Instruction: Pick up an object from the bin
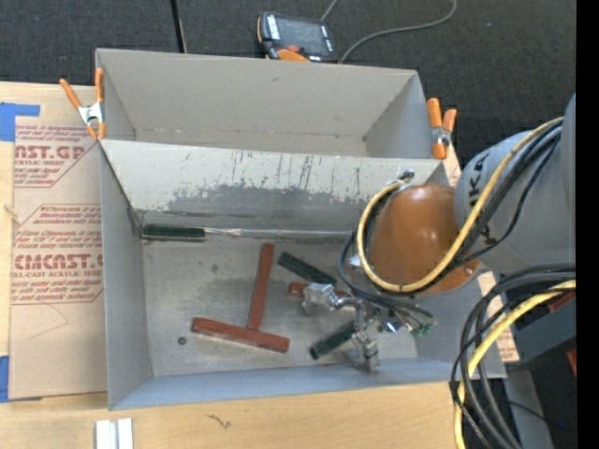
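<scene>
**Grey metal bin: gripper low in the near right corner**

Grey bin (122, 279) floor, mostly bare on the left, with loose things gathered right of centre. The gripper (365, 346) hangs low under the arm's orange cover (416, 237). It is just beside the right end of a short dark green bar (329, 345), which lies tilted close to the near wall (281, 382). Whether the gripper is open or closed on anything cannot be told.

Judged best: centre across the bar's narrow width, then lift straight up. Room is tight here. The near wall is just beside the gripper, a partly hidden red-brown bar (316, 296) and a second dark green bar (301, 267) lie near on the far side, and two red-brown bars (260, 293) forming a T lie to the left. A dark green rod (173, 233) against the far wall is well apart.
</scene>
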Motion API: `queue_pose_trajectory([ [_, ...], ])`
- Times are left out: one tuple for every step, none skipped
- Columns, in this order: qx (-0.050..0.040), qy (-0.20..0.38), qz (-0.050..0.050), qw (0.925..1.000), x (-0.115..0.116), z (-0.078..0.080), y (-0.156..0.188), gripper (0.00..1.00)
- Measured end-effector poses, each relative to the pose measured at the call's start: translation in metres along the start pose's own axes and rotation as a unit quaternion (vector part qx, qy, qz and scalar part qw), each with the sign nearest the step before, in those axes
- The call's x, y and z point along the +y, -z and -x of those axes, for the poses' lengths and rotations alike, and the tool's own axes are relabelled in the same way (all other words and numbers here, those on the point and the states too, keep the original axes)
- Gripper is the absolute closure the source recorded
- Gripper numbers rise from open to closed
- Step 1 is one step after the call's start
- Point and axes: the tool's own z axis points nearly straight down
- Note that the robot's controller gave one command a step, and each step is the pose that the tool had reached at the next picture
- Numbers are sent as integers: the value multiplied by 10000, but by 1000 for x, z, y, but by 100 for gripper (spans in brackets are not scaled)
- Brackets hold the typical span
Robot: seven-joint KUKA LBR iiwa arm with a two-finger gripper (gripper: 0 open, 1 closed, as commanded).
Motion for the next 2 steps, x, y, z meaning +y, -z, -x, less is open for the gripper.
queue_pose_trajectory([
  [71,0,32,10000,2,-4,-2,100],
  [29,184,11,9998,5,35,131,100],
])
